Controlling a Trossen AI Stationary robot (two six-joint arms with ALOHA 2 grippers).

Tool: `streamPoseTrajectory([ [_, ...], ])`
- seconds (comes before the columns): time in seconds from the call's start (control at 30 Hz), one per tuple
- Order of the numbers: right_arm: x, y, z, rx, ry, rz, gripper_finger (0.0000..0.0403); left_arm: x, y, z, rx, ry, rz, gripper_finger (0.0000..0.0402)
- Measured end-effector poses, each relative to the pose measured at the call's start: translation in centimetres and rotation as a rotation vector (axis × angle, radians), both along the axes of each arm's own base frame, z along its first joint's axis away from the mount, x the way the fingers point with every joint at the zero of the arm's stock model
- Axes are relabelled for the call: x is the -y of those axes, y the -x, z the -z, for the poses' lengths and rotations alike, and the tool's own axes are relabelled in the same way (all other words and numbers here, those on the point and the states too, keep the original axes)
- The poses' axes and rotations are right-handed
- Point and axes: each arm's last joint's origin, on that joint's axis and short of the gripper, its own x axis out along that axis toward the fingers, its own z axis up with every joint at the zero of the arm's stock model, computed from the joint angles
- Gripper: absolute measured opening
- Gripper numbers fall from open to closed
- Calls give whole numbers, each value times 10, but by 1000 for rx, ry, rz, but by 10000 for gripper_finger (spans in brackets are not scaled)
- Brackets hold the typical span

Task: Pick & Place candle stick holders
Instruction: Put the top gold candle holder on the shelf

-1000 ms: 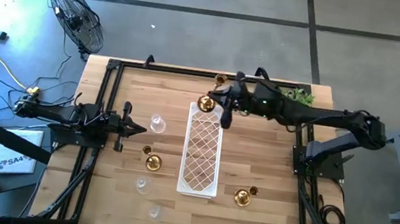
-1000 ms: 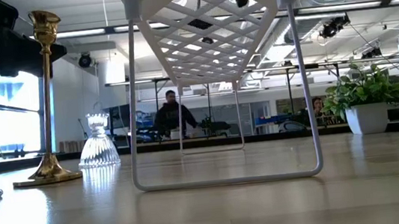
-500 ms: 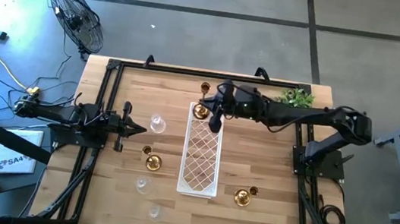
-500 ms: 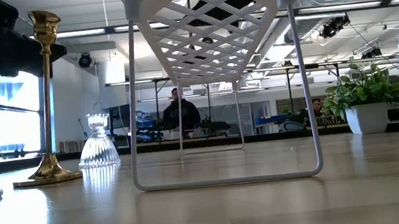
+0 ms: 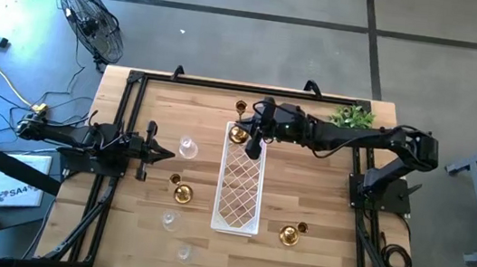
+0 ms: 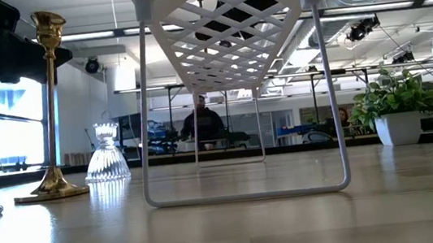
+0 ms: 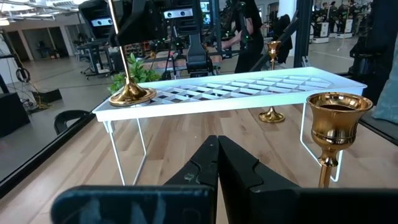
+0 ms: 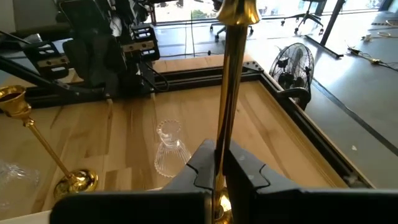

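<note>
Right pincer shut tight on the thin stem of a tall gold holder, gold base just under the pincer, on the far end of the white tray. Base seen resting on the tray's corner in the left wrist view. Left pincer shut on nothing, well above the tabletop, well apart from the right pincer. Glass holder just beside the left pincer. Gold cup holder right in front of the left pincer, near the tray's side. Second gold holder past the tray's other side, far from both pincers, with a thin stem. Two more glass holders and near the tabletop's front edge, well apart from the left pincer. Green plant behind the right arm, at the far corner. A person in the room behind the tray.
</note>
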Motion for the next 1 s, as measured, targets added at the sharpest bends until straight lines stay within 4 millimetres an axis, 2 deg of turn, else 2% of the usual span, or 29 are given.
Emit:
streamPoseTrajectory([
  [0.87, 1, 0, 0, -4, 11, 22, 8, 0, 0, 0, 0, 0, 0, 1],
  [1.0, 2, -4, 5, -4, 10, 21, 8, 0, 0, 0, 0, 0, 0, 1],
])
